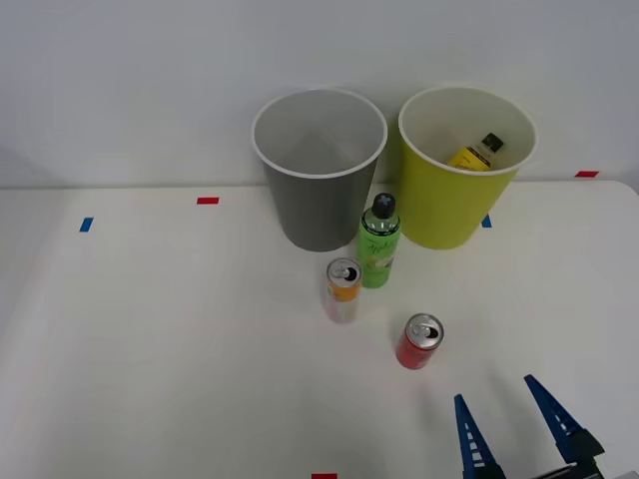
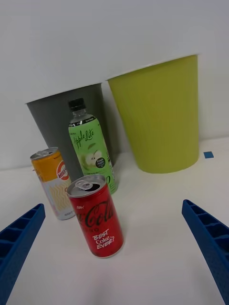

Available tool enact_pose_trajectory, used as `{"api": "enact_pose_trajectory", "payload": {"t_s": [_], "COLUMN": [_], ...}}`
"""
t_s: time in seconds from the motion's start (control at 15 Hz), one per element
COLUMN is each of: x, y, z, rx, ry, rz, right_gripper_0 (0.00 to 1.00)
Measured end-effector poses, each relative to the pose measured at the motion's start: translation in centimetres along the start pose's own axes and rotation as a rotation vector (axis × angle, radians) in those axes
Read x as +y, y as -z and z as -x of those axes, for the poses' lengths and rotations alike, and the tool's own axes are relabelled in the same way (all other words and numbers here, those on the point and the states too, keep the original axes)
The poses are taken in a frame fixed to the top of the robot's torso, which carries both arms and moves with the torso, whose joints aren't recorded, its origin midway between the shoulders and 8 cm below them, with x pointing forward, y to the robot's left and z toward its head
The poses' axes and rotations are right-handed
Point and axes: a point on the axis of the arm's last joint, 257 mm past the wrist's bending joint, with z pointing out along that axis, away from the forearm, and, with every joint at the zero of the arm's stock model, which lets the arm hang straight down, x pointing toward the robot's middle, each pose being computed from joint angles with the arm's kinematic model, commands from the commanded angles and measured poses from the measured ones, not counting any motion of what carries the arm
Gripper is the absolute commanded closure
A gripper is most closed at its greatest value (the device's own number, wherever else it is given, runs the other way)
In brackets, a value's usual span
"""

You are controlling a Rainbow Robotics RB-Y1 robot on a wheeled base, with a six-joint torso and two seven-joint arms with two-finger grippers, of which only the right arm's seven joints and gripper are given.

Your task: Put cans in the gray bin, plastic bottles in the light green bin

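A red can (image 1: pixel 419 342) (image 2: pixel 96 216) stands upright on the white table. Behind it to the left stands an orange and white can (image 1: pixel 341 289) (image 2: pixel 51 183). A bright green bottle (image 1: pixel 378 242) (image 2: pixel 91 147) with a black cap stands in front of the two bins. The gray bin (image 1: pixel 319 175) (image 2: pixel 50 119) holds nothing I can see. A small yellow bottle (image 1: pixel 476 153) lies inside the light green bin (image 1: pixel 461 205) (image 2: pixel 160 116). My right gripper (image 1: pixel 508 417) (image 2: pixel 114 252) is open near the table's front edge, short of the red can, with nothing between its blue fingers.
Small red tape marks (image 1: pixel 207 201) and blue tape marks (image 1: pixel 86 225) dot the table (image 1: pixel 150 339). A white wall rises directly behind the bins. Open tabletop stretches to the left and along the front.
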Motion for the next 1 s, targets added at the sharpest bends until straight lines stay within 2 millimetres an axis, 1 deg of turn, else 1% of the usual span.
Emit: {"api": "enact_pose_trajectory", "payload": {"t_s": [0.27,0.4,0.53,1.0], "x": [0.0,0.3,0.7,0.5], "y": [0.2,-0.3,-1.4,-6.0], "z": [-0.1,0.0,-0.3,-1.6], "rx": [0.007,0.003,0.003,0.048], "ry": [-0.007,-0.009,-0.029,-0.052], "rz": [0.007,0.019,0.026,0.039], "right_gripper_0": [0.00,0.00,0.00,0.00]}}
